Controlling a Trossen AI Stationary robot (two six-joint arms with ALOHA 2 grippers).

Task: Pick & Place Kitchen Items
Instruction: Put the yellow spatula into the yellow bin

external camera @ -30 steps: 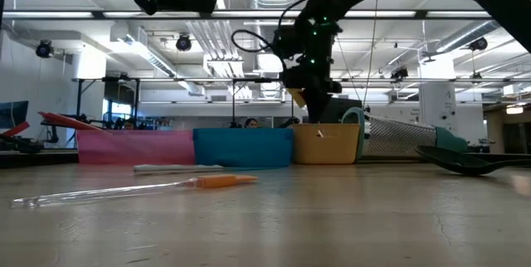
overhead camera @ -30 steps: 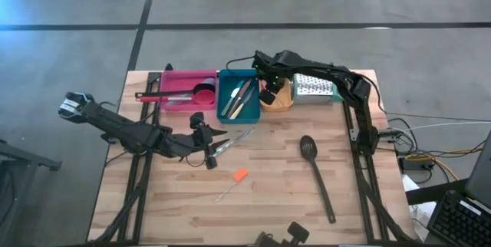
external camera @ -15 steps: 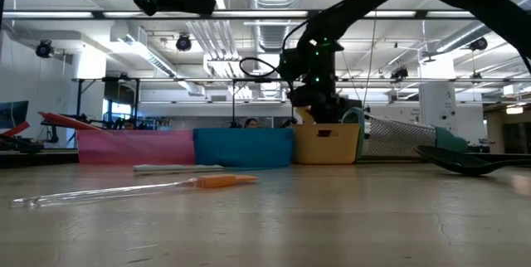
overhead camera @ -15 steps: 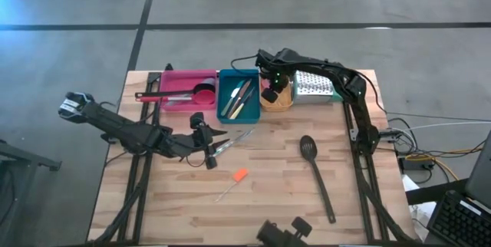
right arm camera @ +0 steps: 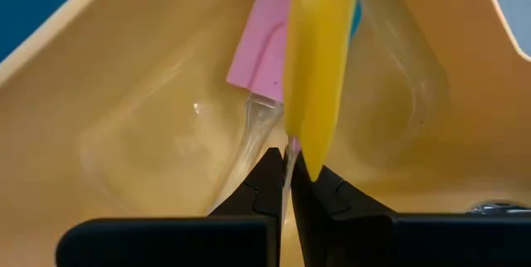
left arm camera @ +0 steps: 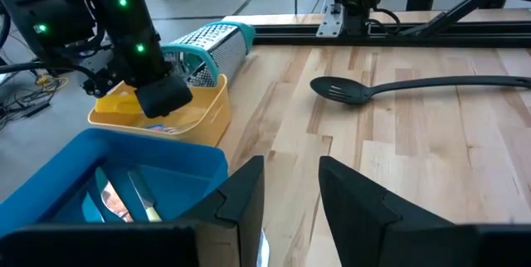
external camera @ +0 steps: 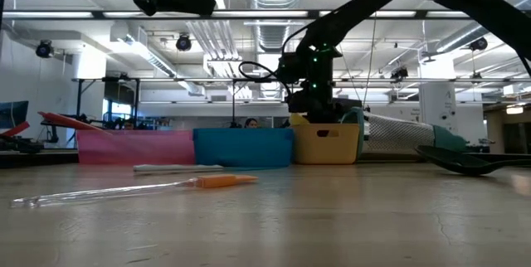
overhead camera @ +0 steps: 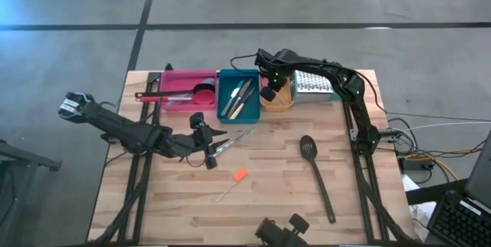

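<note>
The right claw (overhead camera: 268,92) hung inside the orange tray (overhead camera: 282,103), its fingers (right arm camera: 267,186) pressed nearly together on a thin clear handle that carried a yellow piece (right arm camera: 319,60), with a pink piece (right arm camera: 267,43) lying just behind it on the tray floor. The release had not yet been made.

The left claw (overhead camera: 217,146) waited high over the surface (overhead camera: 268,201), well apart from the right one, fingers (left arm camera: 249,196) spread with nothing between them.

Largest of what remained, the black slotted turner (overhead camera: 316,172) lay loose on the surface, far out from the right claw toward the near edge. A grater (overhead camera: 311,86) lay on its side right beside the orange tray, past the right claw. The teal tray (overhead camera: 239,74), touching the orange tray on the claw's other side, already held several thin knives (overhead camera: 238,97); the pink tray (overhead camera: 184,78) beyond it held dark-handled utensils. A thin silvery utensil (overhead camera: 238,138) lay just ahead of the left claw's tips, and the smallest stray, a clear stick with an orange piece (overhead camera: 240,175), lay near that claw.

By this showing the sorting was well past half: the trays were stocked, one piece was going in, and the turner and the two small strays were left.
</note>
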